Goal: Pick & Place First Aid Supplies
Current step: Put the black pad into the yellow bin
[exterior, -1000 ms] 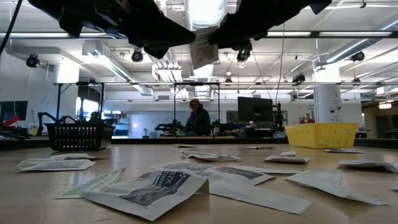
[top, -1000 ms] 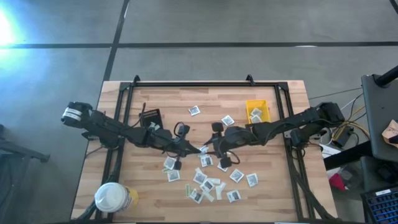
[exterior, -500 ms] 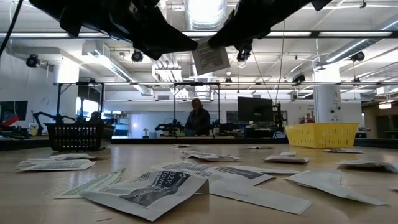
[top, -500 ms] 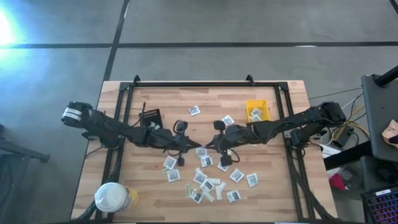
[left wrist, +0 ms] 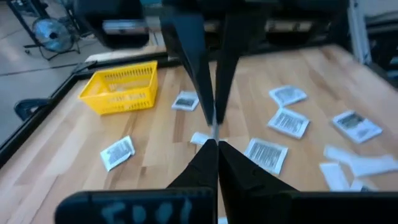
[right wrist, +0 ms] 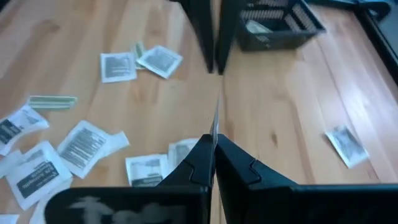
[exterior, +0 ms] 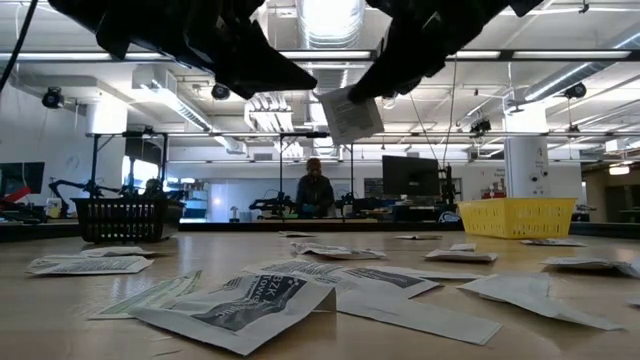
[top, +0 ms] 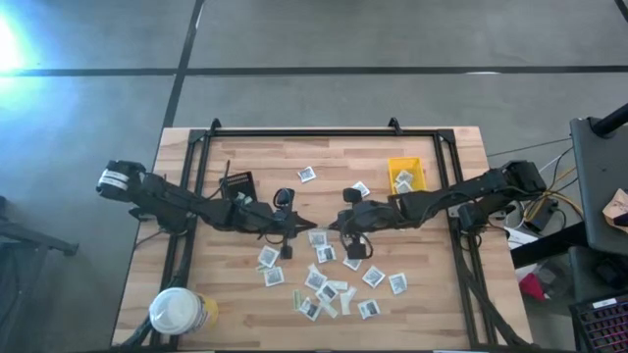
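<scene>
A small white packet (exterior: 350, 115) with dark print hangs tilted in the air above the middle of the table, between my two grippers. My left gripper (top: 306, 233) comes from the table's left and my right gripper (top: 332, 230) from its right; their tips nearly meet. Both look shut, each on one end of the packet, which shows edge-on as a thin line (right wrist: 215, 115) in both wrist views. Many more packets (top: 324, 284) lie flat on the wood below and nearer the front edge. My left gripper (left wrist: 215, 144) has the packet's thin edge (left wrist: 215, 130) running into its closed fingertips, so it seems pinched at that end. In the low view only the packet's upper left corner (exterior: 322, 94) reaches that gripper. My right gripper (right wrist: 212, 140) pinches the packet's upper right corner (exterior: 372, 98) between its two fingers, slanting down from the table's right. The packet is lifted clear of the table and hangs tilted below the fingers.
A yellow bin (top: 405, 175) holding a few packets stands at the back right, a black basket (top: 238, 183) at the back left, and a white-lidded yellow tub (top: 180, 312) at the front left corner. A person (exterior: 317, 190) stands far off in the room behind.
The packet has shifted a little toward the table's right and lower, and has tipped from nearly upright to slanted. My right gripper has rolled with it. Both arms have moved a little.
</scene>
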### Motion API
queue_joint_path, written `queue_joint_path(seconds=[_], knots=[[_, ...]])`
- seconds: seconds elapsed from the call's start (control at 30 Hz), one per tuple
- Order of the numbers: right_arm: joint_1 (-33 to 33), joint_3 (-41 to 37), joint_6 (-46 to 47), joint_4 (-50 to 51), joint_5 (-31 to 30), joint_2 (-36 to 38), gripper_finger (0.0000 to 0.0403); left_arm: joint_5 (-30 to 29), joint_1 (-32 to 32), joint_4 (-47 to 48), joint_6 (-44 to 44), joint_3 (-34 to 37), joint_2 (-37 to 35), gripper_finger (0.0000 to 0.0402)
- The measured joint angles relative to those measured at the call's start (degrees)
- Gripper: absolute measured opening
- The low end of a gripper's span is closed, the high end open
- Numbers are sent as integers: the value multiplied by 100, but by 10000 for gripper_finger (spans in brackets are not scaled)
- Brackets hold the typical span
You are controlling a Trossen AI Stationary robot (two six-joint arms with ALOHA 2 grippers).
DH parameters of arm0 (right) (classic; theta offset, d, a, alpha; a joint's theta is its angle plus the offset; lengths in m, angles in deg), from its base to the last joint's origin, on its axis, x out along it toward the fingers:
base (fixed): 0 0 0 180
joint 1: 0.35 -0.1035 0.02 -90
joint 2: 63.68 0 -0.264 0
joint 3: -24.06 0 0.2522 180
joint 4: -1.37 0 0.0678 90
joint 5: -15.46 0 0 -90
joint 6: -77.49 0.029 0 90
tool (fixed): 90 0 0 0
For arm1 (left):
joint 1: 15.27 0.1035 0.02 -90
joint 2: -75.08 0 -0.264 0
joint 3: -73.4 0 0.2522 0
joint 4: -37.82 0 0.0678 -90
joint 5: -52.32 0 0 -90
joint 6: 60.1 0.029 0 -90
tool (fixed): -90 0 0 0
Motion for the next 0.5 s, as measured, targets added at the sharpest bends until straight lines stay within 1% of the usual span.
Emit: queue_joint_path(seconds=[0.1, 0.23, 0.4, 0.5], knots=[[-2, 2, 138, 346, -175, 27, 9, -50, 0, 162, 50, 2, 0, 27], [2, 2, 220, 901, -546, 128, 9, -87, 0, 366, 53, 0, 0, 61], [9, 2, 356, 1646, -1103, 384, 8, -361, 0, 561, -103, 1, 0, 102], [13, 2, 504, 2165, -1590, 619, 8, -393, 2, 635, -168, 2, 0, 115]])
